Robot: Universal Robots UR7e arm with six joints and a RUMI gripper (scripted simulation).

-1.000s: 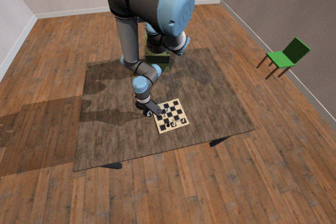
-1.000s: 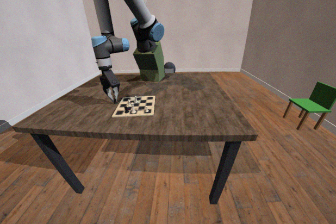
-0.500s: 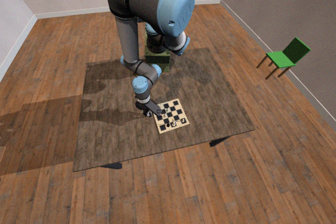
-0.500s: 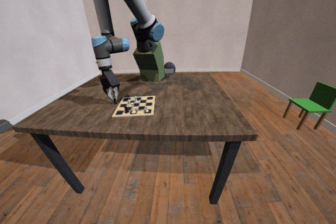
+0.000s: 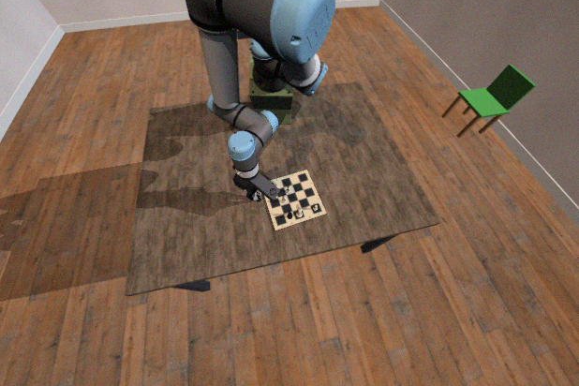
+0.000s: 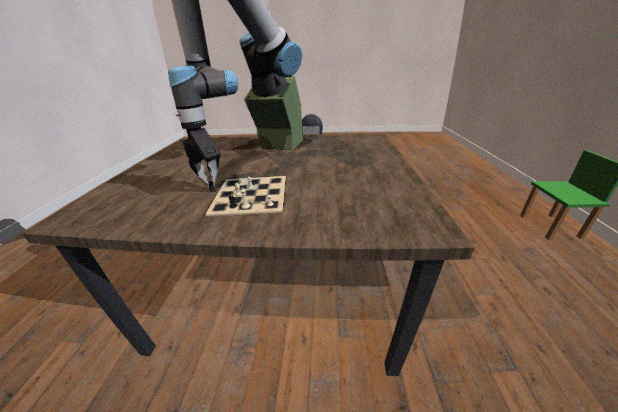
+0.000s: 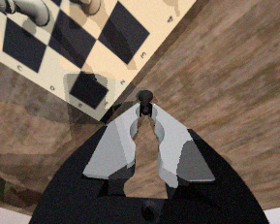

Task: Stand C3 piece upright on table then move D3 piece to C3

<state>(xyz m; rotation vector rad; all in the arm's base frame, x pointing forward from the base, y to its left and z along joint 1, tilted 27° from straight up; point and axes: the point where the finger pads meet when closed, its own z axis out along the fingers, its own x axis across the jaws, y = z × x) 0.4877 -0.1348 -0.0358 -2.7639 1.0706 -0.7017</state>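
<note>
1 dark piece (image 7: 144,98) clamped in jaws, beside board (image 7: 99,35)

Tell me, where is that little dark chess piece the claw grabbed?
The dark piece is pinched at the gripper tips, over bare table just beyond the chessboard corner.

A small black piece (image 7: 144,99) with a round head is pinched between the tips of the tool (image 7: 145,112). It hangs over the brown surface (image 7: 223,96), just off the corner of the board (image 7: 94,49). The board is tan with dark squares. A few white pieces (image 6: 244,201) and one black one (image 6: 232,201) stand upright on it.
</note>
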